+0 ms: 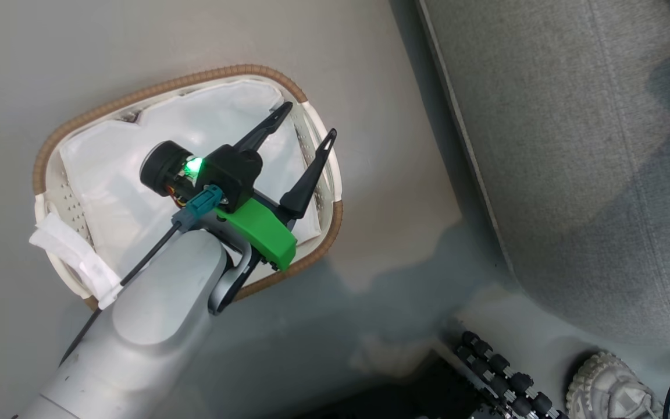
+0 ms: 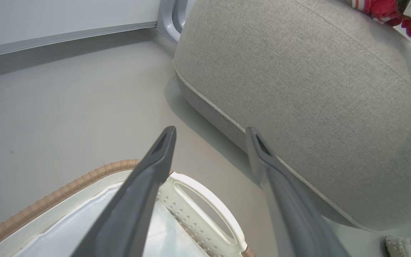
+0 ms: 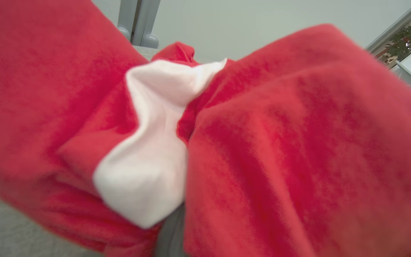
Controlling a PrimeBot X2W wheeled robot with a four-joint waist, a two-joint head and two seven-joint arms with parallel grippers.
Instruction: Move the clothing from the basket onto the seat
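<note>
Indoor scene with a smooth pale grey floor (image 1: 79, 46) that meets a plain light wall (image 2: 48, 18) along a grey skirting strip. The basket (image 1: 137, 96) stands on the floor just beside the rounded front edge of the seat (image 1: 573, 145), apart from it by a narrow band of floor. Inside the basket lies a white liner (image 1: 114, 192), and one loose end hangs over the rim at a handle.

The left tool (image 1: 310, 120) hangs above the basket's seat-side end, its two dark fingers spread wide with nothing between them. In the left wrist view the left tool (image 2: 211, 131) points past the basket (image 2: 66, 191) and its white handle toward the seat (image 2: 298, 89).

The clothing (image 3: 298, 142) is on or just above the seat. In the right wrist view, red fabric with a white cuff (image 3: 155, 142) lies bunched over the grey weave of the seat (image 3: 5, 228). A little of the clothing (image 2: 380, 7) shows at the seat's far upper part. The right tool (image 3: 170, 232) is closed, its fingers almost buried in fabric that appears pinched between them.

A white shoe (image 1: 608, 384) rests on the floor at the seat's near corner, next to a row of black rollers (image 1: 503, 372). Behind the clothing stand a metal post (image 3: 137, 21), the wall and green foliage (image 3: 405, 35).
</note>
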